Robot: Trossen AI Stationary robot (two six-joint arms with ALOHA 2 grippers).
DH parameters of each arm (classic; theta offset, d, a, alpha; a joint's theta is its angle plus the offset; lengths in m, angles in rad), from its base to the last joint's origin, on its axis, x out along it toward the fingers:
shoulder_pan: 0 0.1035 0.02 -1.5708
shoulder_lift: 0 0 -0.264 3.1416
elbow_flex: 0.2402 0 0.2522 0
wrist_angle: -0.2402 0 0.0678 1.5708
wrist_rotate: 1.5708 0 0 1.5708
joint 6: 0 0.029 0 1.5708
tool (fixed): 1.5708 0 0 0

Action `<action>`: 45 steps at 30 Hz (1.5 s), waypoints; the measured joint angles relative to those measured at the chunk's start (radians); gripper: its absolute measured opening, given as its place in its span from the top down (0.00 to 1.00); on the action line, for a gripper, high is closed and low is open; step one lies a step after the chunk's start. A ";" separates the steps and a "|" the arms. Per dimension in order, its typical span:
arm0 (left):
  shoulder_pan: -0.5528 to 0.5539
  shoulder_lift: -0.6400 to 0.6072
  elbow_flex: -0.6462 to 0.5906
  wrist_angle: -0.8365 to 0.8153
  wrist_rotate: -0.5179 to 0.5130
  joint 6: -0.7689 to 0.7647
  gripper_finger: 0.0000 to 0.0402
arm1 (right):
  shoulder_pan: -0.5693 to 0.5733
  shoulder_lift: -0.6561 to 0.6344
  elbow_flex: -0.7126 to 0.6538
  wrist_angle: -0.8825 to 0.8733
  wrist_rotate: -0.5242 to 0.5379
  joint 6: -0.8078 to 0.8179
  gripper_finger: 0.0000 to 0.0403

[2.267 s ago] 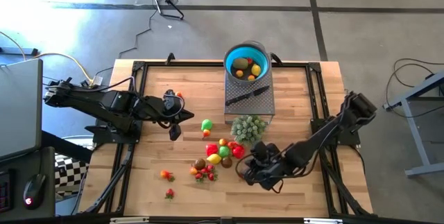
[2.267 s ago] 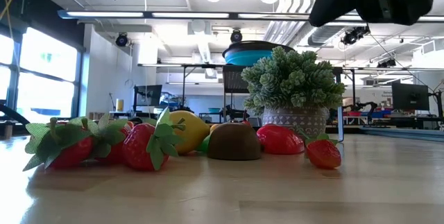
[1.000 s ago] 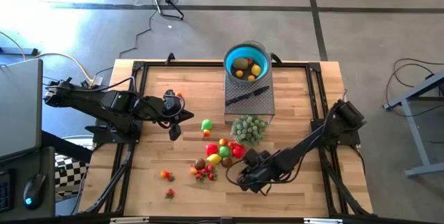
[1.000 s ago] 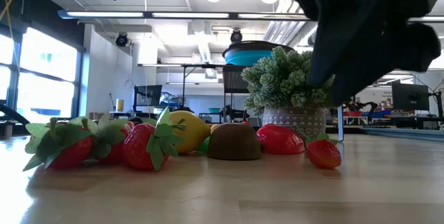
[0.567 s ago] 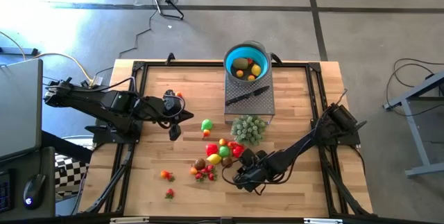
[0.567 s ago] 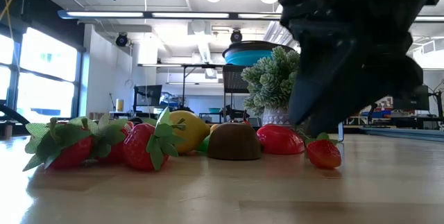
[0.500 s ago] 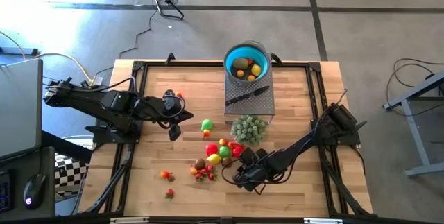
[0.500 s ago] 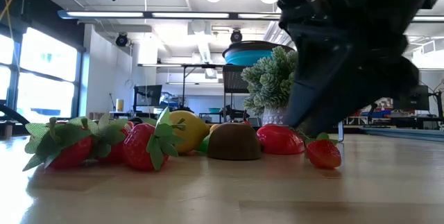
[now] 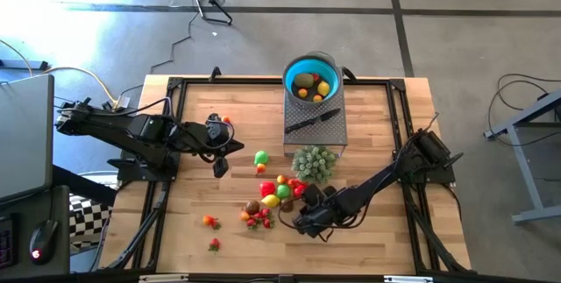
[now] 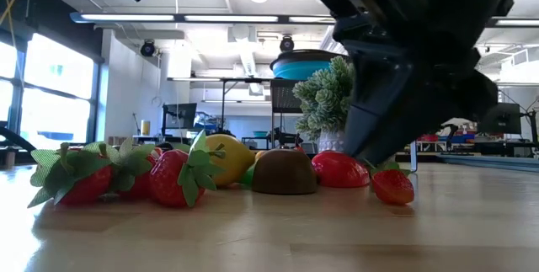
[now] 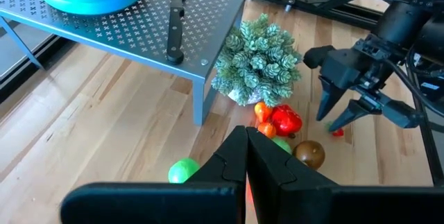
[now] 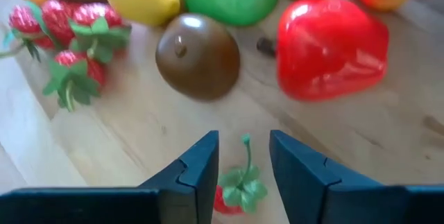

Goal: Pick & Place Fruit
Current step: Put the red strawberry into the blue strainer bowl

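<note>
Right gripper poised over a small strawberry for a pick

The right gripper is held low with its jaws apart, straddling a small strawberry lying on the worktop just beside the fruit pile. Closing on it is called for next, then carriage to the blue bowl. The left gripper waits aside, jaws together.

arms: two, black, jointed, slim links | left arm: black cable along base | right arm: bulky black wrist | right fingers: dark, flat, angular, stepped inner edges
</note>
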 joint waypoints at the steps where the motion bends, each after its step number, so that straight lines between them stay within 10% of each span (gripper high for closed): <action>1: 0.000 0.000 0.000 0.000 0.000 0.000 1.00 | 0.000 0.001 0.000 -0.002 -0.009 0.000 0.69; 45: 0.000 0.000 0.000 -0.002 0.000 0.000 1.00 | 0.003 -0.054 0.000 0.066 0.031 -0.047 0.99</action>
